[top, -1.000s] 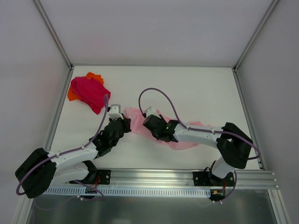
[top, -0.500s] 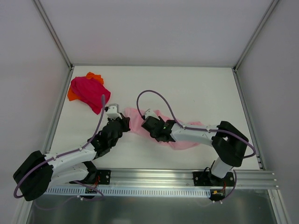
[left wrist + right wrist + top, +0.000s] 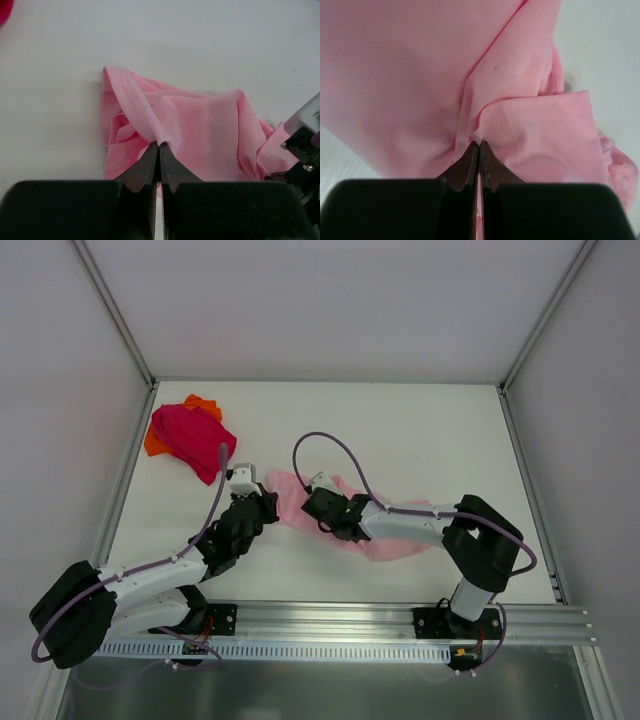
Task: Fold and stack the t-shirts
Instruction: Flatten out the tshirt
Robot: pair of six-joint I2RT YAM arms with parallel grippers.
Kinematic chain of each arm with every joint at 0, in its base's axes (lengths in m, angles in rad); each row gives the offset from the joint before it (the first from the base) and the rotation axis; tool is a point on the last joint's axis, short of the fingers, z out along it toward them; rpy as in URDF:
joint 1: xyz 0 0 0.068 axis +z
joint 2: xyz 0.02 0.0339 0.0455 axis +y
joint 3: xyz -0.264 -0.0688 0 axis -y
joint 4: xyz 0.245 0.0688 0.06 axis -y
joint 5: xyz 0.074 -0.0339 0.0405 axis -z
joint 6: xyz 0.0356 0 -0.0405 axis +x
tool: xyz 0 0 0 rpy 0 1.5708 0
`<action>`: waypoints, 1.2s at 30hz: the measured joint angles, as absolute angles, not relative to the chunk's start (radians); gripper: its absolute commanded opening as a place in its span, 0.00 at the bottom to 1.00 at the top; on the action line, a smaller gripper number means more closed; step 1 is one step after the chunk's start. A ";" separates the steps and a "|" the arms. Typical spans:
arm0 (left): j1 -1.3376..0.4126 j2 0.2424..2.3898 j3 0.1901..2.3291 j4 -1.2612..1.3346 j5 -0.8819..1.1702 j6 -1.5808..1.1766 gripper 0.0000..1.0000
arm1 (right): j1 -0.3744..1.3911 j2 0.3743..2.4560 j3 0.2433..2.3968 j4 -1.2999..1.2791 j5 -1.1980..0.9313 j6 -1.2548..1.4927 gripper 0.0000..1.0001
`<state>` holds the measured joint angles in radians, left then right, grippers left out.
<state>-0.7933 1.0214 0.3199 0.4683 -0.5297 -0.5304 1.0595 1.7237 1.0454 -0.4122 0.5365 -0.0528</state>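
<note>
A light pink t-shirt (image 3: pixel 385 537) lies crumpled on the white table, between the two arms. My left gripper (image 3: pixel 266 502) is shut on a fold at the shirt's left end; the pinched cloth (image 3: pixel 165 131) bunches right at the fingertips (image 3: pixel 152 155). My right gripper (image 3: pixel 318 508) is shut on a pleat (image 3: pixel 479 134) of the same pink shirt, a little right of the left one. Far back on the left a magenta t-shirt (image 3: pixel 190 438) lies heaped on an orange t-shirt (image 3: pixel 152 444), of which only edges show.
Grey walls with metal frame rails (image 3: pixel 128 480) close in the table on the left, back and right. An aluminium rail (image 3: pixel 330 620) carrying the arm bases runs along the near edge. Purple cables (image 3: pixel 340 445) loop above both wrists.
My right gripper has shut on a pleat of the pink shirt after shifting slightly left. The left gripper stays shut on the shirt's left end.
</note>
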 measured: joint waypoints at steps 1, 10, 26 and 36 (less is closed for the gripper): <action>-0.793 1.033 0.320 0.474 -0.529 -0.530 0.00 | 1.059 1.726 1.056 -0.419 0.553 -0.058 0.01; -0.793 1.185 0.340 0.486 -0.524 -0.522 0.00 | 0.953 1.678 1.289 -0.479 0.690 -0.148 0.01; -0.783 1.069 0.911 0.197 -0.517 -0.344 0.00 | 0.859 1.096 1.344 -0.319 1.050 -0.479 0.01; -0.783 0.708 0.921 0.110 -0.674 -0.223 0.00 | 0.860 0.899 1.124 0.178 1.248 -0.853 0.01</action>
<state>-0.7834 0.7078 0.9211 0.1104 -0.6739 -0.2226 0.8597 0.8993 1.1244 0.1776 1.2476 -0.8532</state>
